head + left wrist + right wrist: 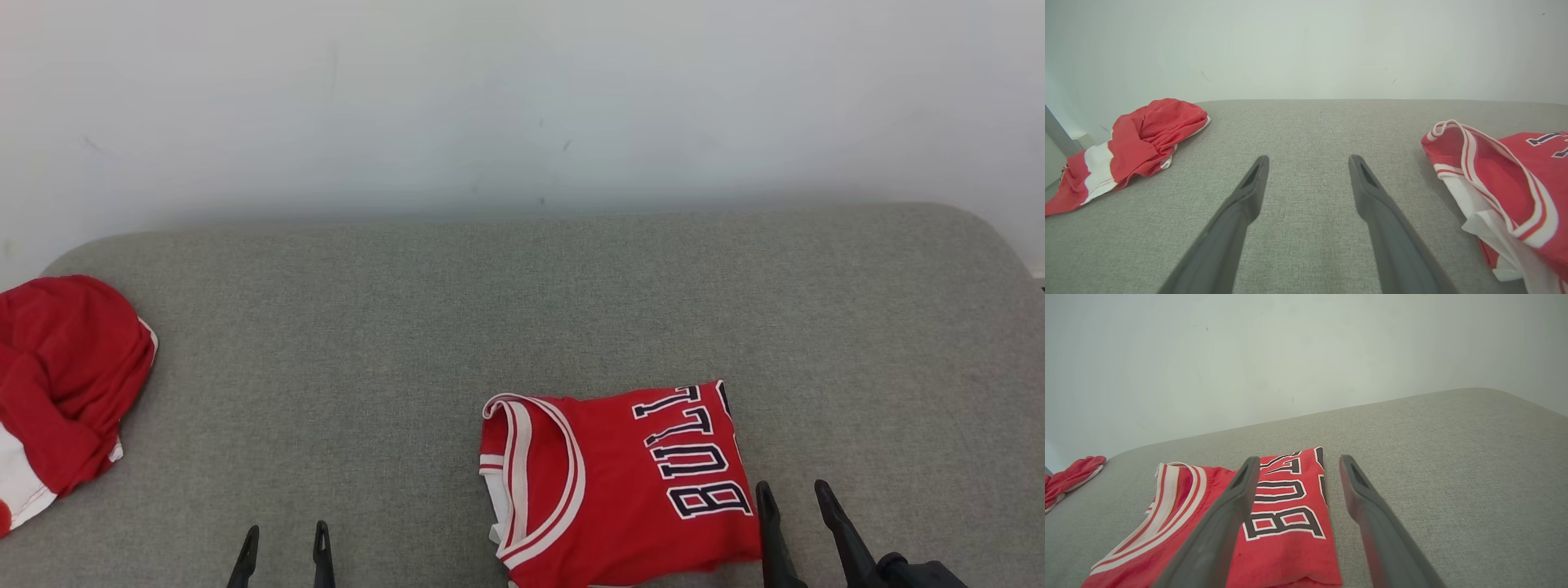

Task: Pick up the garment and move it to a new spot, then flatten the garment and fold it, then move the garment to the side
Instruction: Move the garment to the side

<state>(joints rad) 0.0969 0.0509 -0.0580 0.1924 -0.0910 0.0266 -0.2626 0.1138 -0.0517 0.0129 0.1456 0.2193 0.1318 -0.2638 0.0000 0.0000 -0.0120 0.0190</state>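
Left fingers [323,559] and right fingers [771,531] spread, empty; jersey [608,498] looks soft, floppy, so we pinch its folded edge by the right fingers.

Bright, soft, even light; crisp at centre, bent and blurred at the rims.

Diffuse light washes the wall [522,98] a pale grey-green, brightest near 12 o'clock in the head view and greyer toward 3 and 9. A soft shadow band lies along the table [367,327] where it meets the wall. The jersey [620,490] casts a thin, blurred shadow along its edge, and its lettering is crisp. In both wrist views the wide lens bows the table's far edge. The left claw [1308,159] and right claw [1298,459] go smeared and out of focus toward 6 o'clock. The red cloth [1135,139] at 9 o'clock looks slightly washed out.
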